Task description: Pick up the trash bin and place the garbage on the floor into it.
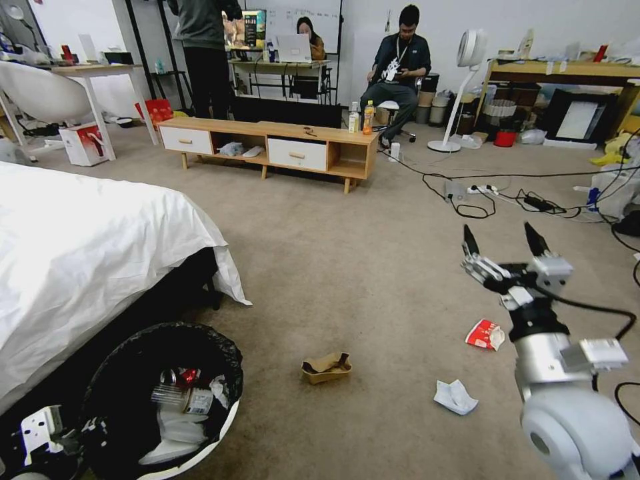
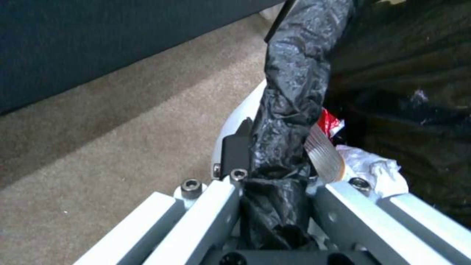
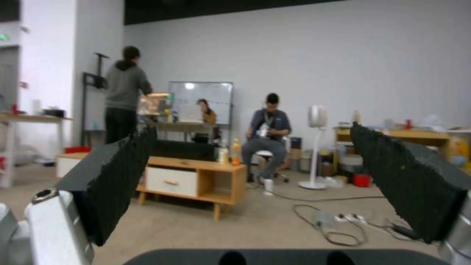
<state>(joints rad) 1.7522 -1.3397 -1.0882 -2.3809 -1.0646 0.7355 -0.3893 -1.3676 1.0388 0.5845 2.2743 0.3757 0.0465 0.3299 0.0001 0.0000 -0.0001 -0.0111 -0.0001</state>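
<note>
The trash bin (image 1: 223, 353), white with a black bag over its rim, is at the lower left beside the bed. It holds a red can, a clear bottle and white tissues. My left gripper (image 1: 83, 430) is shut on its near rim; the left wrist view shows the gripper (image 2: 277, 154) pinching the black-bagged rim (image 2: 294, 73). Garbage lies on the carpet: a brown cardboard tray (image 1: 326, 367), a red-and-white packet (image 1: 485, 334) and a crumpled white tissue (image 1: 455, 397). My right gripper (image 1: 503, 243) hangs open above the carpet beyond the packet, empty (image 3: 251, 132).
A bed with a white sheet (image 1: 80, 253) fills the left side. A low wooden cabinet (image 1: 267, 143) carrying upright drink bottles (image 1: 368, 117) stands ahead. Cables and a power strip (image 1: 480, 193) trail across the floor at right, near a standing fan (image 1: 460, 87).
</note>
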